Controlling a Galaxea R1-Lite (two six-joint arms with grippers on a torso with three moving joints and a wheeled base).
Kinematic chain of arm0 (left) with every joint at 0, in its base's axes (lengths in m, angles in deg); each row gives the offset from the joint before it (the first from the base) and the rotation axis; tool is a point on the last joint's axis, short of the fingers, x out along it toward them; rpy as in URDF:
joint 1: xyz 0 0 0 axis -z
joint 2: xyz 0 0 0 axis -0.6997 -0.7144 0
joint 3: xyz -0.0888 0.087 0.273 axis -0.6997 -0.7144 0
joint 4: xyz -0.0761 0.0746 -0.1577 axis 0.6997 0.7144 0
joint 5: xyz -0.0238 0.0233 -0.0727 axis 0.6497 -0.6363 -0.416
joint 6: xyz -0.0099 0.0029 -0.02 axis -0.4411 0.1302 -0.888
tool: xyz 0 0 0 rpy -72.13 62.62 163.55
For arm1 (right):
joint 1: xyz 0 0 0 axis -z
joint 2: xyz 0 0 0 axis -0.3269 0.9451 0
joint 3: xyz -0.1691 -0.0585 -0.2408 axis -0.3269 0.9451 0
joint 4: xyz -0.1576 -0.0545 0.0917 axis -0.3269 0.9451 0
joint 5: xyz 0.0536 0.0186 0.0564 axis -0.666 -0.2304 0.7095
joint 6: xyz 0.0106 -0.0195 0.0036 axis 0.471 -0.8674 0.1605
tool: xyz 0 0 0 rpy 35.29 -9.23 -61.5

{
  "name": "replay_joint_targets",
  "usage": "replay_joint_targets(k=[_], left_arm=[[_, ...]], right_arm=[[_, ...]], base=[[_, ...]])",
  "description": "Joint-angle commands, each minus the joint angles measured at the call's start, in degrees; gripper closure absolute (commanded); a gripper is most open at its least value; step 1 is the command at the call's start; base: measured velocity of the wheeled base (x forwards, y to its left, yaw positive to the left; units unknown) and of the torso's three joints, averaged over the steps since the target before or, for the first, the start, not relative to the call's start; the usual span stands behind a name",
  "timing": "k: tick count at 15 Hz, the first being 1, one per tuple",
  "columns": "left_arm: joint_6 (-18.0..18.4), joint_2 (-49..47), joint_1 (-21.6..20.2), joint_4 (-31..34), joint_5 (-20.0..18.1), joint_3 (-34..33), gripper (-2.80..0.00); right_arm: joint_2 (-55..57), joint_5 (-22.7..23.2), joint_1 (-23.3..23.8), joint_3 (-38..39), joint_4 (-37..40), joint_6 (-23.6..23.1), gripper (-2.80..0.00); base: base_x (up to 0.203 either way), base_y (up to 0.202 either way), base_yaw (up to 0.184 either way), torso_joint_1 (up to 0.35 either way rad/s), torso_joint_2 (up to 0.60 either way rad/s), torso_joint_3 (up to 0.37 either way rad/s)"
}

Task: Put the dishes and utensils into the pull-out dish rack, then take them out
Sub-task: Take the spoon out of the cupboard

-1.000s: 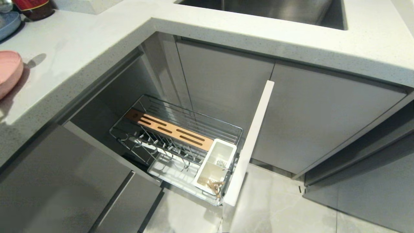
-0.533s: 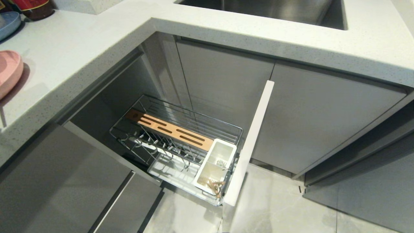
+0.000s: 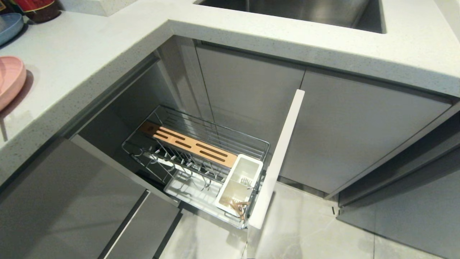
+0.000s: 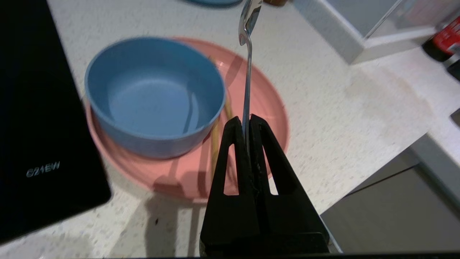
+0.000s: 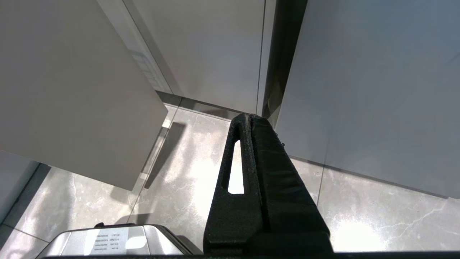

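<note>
I am holding the spoon (image 4: 247,64) in the left pincer (image 4: 246,124), its tips pressed together on the thin handle while the bowl end is sticking out ahead of them, lifted off the surface (image 4: 341,118). I judge it light and stiff but slick: polished metal on a narrow stem, pinched far from the heavy end, so it is likely pivoting between the pads if I am swinging fast. Just beneath and beside the tips the blue bowl (image 4: 154,97) is sitting on the pink plate (image 4: 262,108), with a chopstick (image 4: 215,144) lying on the plate against the bowl; those look rigid and would want a rim grip. The left wrist camera alone is giving me this grip, since neither arm is showing from the head. The head camera alone is showing the pull-out dish rack (image 3: 201,158) drawn out below the surface, more chopsticks (image 3: 239,208) already in its white utensil box (image 3: 239,183). The right pincer (image 5: 250,120) is hanging parked with its tips pressed together on nothing, over the floor (image 5: 187,180).
</note>
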Motion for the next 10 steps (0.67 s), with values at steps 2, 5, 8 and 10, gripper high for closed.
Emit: replay_joint_targets(k=[2, 5, 8, 10], left_arm=[[-0.38, 1.48, -0.15, -0.24, -0.99, -3.28, 0.0], [-1.14, 0.46, -0.06, -0.19, -1.35, -3.46, 0.0], [-1.81, -0.38, -0.15, -0.01, -1.44, -3.64, 0.0], [-3.36, -1.09, -0.15, 0.51, -1.44, -3.68, 0.0]], right_arm=[[-0.24, -0.01, 0.0, 0.0, -0.05, 0.02, 0.0], [-0.24, -0.01, 0.0, 0.0, -0.05, 0.02, 0.0], [-0.24, -0.01, 0.0, 0.0, -0.05, 0.02, 0.0], [-0.24, -0.01, 0.0, 0.0, -0.05, 0.02, 0.0]], base=[[0.0, 0.0, 0.0, 0.0, 0.0, 0.0], [0.0, 0.0, 0.0, 0.0, 0.0, 0.0], [0.0, 0.0, 0.0, 0.0, 0.0, 0.0], [0.0, 0.0, 0.0, 0.0, 0.0, 0.0]])
